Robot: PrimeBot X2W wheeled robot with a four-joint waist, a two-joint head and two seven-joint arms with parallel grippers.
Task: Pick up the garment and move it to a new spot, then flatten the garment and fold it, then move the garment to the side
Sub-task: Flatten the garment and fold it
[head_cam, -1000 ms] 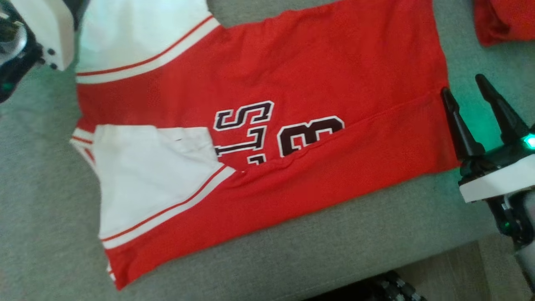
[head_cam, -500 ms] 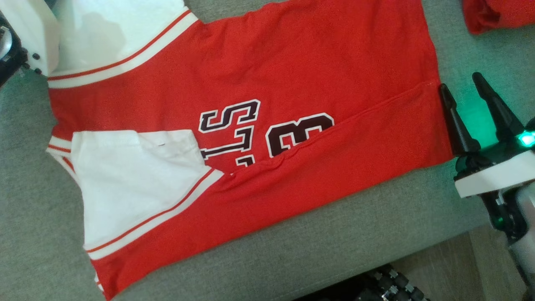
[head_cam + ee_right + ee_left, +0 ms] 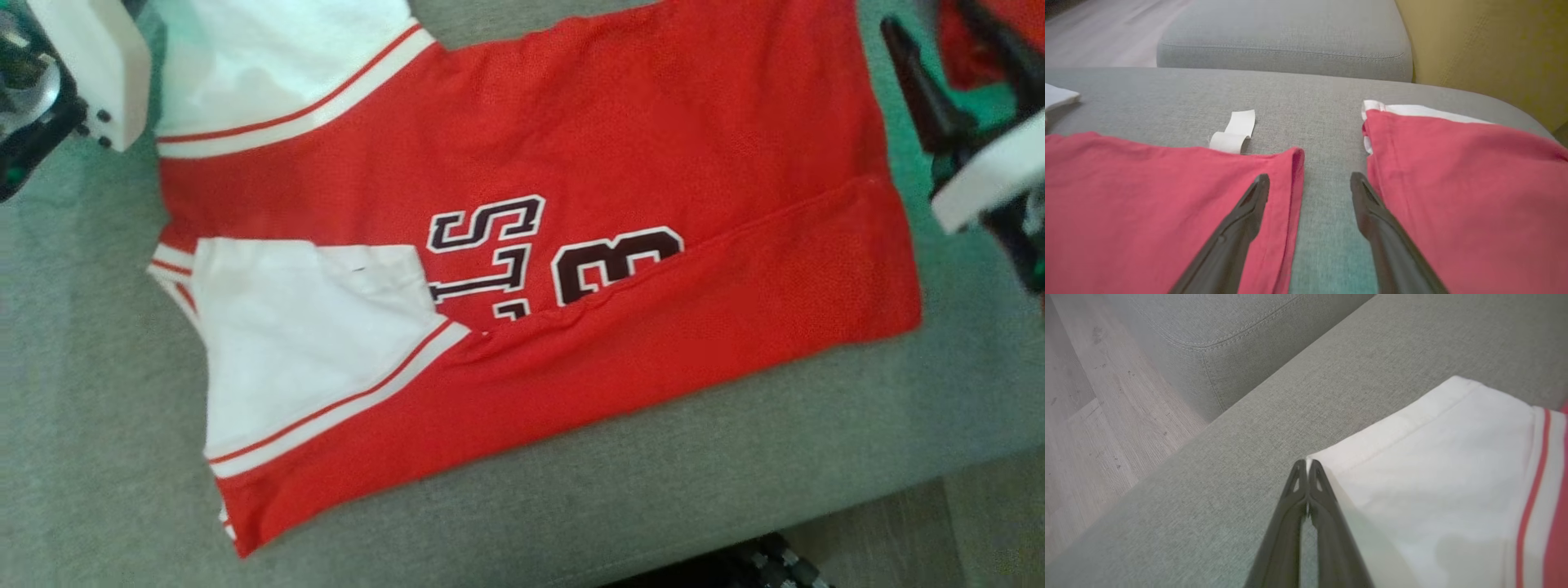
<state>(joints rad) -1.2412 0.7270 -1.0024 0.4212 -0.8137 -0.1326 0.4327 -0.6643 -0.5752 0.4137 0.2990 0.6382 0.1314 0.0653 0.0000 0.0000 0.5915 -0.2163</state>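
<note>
Red-and-white jersey garment (image 3: 620,147) lies spread across the middle of the frame on the grey sofa cushion (image 3: 735,474), lower edge folded up over the lettering. Left gripper (image 3: 1306,463) is clenched tight, tips right at the white sleeve's corner; whether cloth is pinched, I cannot tell. Right gripper (image 3: 1310,179) is spread wide, straddling the gap between the hem and a second red cloth (image 3: 1453,183).
</note>
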